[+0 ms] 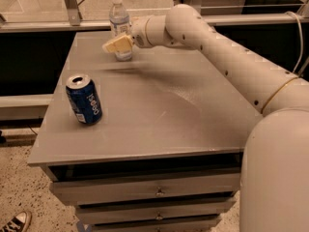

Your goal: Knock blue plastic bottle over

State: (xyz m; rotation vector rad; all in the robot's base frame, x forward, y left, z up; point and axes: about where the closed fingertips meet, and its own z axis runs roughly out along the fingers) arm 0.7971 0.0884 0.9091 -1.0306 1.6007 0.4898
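Blue plastic bottle point(118, 14) partly behind pincer point(116, 44)

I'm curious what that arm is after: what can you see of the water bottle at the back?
The blue plastic bottle is clear, bluish plastic with a white cap and pale label. It stands upright near the far edge of the gray table. The gripper covers its lower half; contact is unclear.

The blue plastic bottle point(118, 17) stands upright near the far edge of the worktop point(174, 110), towards its far left corner. The gripper point(116, 45) hangs in front of the bottle's lower half. A dark blue can point(85, 100) stands near the left edge.
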